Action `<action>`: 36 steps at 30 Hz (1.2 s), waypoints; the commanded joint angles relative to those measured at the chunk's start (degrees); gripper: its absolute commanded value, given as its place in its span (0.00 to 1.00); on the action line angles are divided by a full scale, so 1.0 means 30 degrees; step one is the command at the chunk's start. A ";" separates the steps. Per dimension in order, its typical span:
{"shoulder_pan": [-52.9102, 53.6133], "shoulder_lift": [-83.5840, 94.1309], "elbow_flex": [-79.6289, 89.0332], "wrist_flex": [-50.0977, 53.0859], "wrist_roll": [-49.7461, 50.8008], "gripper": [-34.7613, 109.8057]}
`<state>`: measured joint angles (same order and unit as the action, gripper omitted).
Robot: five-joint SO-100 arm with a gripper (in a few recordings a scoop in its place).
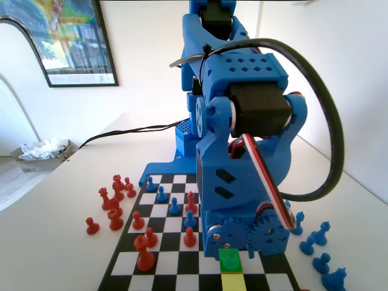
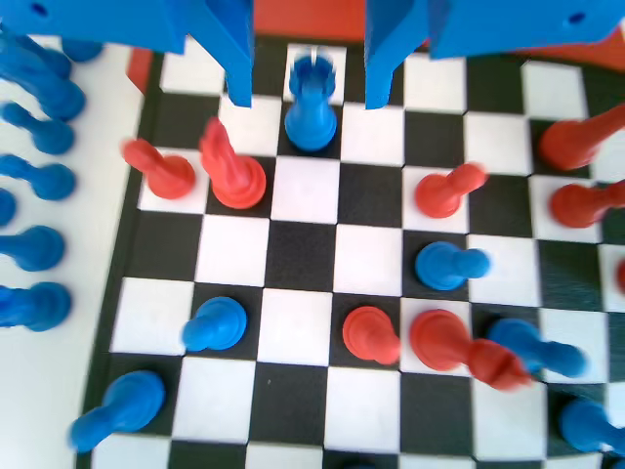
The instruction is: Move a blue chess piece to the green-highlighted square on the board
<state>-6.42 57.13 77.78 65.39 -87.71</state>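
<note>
Wrist view: fingers (image 2: pixel 308 83) astride blue chess piece (image 2: pixel 312 103)

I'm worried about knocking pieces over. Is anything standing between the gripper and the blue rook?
Nothing visible does. In the wrist view the gripper is open, with one jaw on each side of the blue rook and bare board between. The nearest red piece stands lower left of it, outside the gap.

In the wrist view, a rook-topped piece (image 2: pixel 312 103) stands on the board (image 2: pixel 303 254) between the two spread gripper (image 2: pixel 305 83) jaws. In the fixed view, the highlighted square (image 1: pixel 230 262) lies at the board's near end, across the board from the arm's base.
</note>
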 commanded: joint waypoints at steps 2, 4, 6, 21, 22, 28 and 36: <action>0.0088 0.3838 -0.1084 0.1582 -0.0205 0.35; 0.0146 0.4512 -0.1465 0.2432 -0.0264 0.31; 0.0176 0.5303 -0.1963 0.3398 -0.0264 0.27; 0.0352 1.6055 -0.0674 0.8584 -0.0937 0.25; 0.0264 1.7168 -0.0176 0.8877 -0.1055 0.25; -0.0557 2.3965 0.3926 1.0459 -0.1904 0.25; -0.0732 3.1143 0.9639 1.0840 -0.2871 0.25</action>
<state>-7.56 141.15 101.95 97.38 -95.27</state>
